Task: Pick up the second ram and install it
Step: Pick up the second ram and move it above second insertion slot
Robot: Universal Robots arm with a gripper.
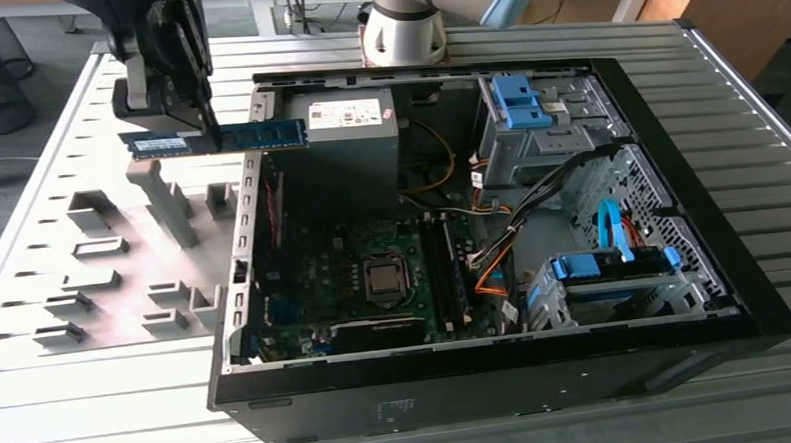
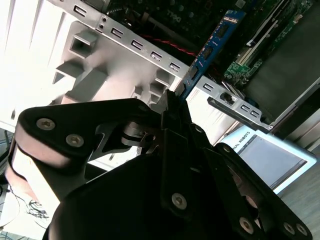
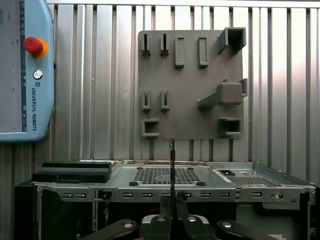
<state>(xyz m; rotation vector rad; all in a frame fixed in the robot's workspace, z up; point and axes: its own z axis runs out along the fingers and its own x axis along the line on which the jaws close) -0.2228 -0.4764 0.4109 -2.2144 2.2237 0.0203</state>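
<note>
The second ram (image 1: 265, 134) is a blue-green stick with black chips. It hangs level in the air above the case's side wall on the exterior view's left. My gripper (image 1: 209, 138) is shut on it near its middle, above the table. In the second wrist view the ram (image 2: 212, 42) reaches out from between my fingertips (image 2: 175, 100) over the case edge. In the first wrist view it shows edge-on as a thin dark line (image 3: 172, 160) rising from the gripper (image 3: 172, 200).
The open computer case (image 1: 719, 297) lies on the ribbed table, with long black slots (image 1: 445, 279) beside the processor socket on the motherboard. A grey holder plate (image 1: 117, 264) with several blocks lies on the exterior view's left. A teach pendant (image 3: 25, 75) rests on the table.
</note>
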